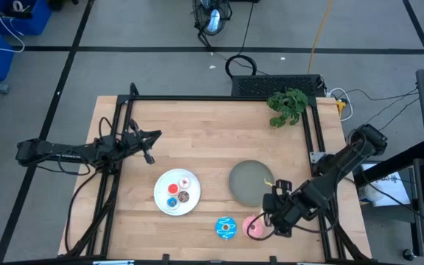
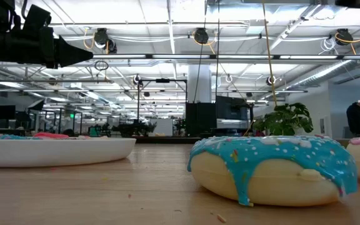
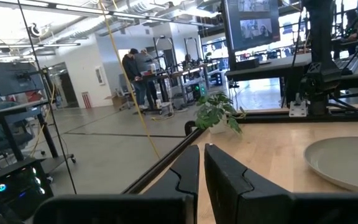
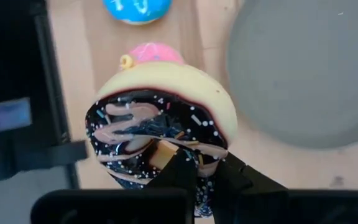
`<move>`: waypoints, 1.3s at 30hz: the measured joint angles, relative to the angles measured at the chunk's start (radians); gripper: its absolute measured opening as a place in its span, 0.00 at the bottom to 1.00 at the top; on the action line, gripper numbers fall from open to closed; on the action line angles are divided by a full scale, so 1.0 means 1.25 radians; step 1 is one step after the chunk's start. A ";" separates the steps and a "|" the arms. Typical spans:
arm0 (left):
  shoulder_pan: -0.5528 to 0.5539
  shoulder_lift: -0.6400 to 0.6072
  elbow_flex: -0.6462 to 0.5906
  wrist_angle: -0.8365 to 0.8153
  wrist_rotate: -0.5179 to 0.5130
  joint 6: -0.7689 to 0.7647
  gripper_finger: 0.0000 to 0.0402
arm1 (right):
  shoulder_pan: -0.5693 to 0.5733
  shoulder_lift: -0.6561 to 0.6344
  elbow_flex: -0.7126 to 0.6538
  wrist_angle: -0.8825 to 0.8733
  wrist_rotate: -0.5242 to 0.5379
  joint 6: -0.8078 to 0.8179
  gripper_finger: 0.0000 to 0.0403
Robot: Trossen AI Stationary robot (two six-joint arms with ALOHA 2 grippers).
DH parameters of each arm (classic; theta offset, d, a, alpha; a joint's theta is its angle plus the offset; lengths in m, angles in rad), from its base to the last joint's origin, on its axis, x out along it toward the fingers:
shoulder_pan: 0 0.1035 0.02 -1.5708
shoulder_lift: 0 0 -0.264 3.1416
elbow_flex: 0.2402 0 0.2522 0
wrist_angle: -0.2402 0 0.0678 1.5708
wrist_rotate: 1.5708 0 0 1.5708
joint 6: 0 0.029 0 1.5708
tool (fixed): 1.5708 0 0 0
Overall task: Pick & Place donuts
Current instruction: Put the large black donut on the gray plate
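My right end effector (image 4: 194, 168) hangs over the near right part of the light wooden tabletop (image 1: 197, 125), its two dark fingers clamped on the larger toy ring donut with dark brown icing and pale drizzle (image 4: 160, 134), which is held tilted and clear of the wood. Just beside it, at the near edge, lies the larger pink-iced toy donut (image 1: 253, 225), and to its left the larger blue sprinkled toy donut (image 1: 226, 227), which fills the low view close to the camera. The round grey plate (image 1: 250, 182) sits bare just beyond the held donut. Left of it, the round white plate (image 1: 165, 206) carries the four tiny toy donuts: white-pink (image 1: 185, 182), red (image 1: 172, 188), brown and blue (image 1: 184, 197). My left end effector (image 1: 148, 145) waits above the left side of the tabletop, fingers together with nothing between them. A small green potted plant (image 1: 286, 105) stands at the far right corner.
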 joint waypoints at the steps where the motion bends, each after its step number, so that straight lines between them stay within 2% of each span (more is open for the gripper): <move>1: 0.000 0.000 0.000 -0.001 0.000 0.000 0.08 | -0.003 0.000 0.010 -0.010 -0.002 -0.002 0.03; 10: 0.000 0.000 0.000 -0.008 0.000 -0.001 0.08 | -0.038 0.002 0.030 -0.040 -0.029 -0.013 0.02; 25: 0.000 0.000 0.000 -0.030 0.000 -0.027 0.08 | -0.047 0.006 0.030 -0.052 -0.021 -0.024 0.02; 29: 0.000 0.000 0.000 -0.030 0.000 -0.029 0.08 | -0.126 0.006 0.030 -0.034 0.013 -0.112 0.02; 34: 0.000 0.000 0.000 -0.030 0.000 -0.028 0.08 | -0.293 0.022 0.029 -0.040 -0.005 -0.208 0.02; 39: 0.000 0.000 0.000 -0.030 0.000 -0.006 0.08 | -0.438 0.033 -0.033 -0.035 -0.012 -0.324 0.02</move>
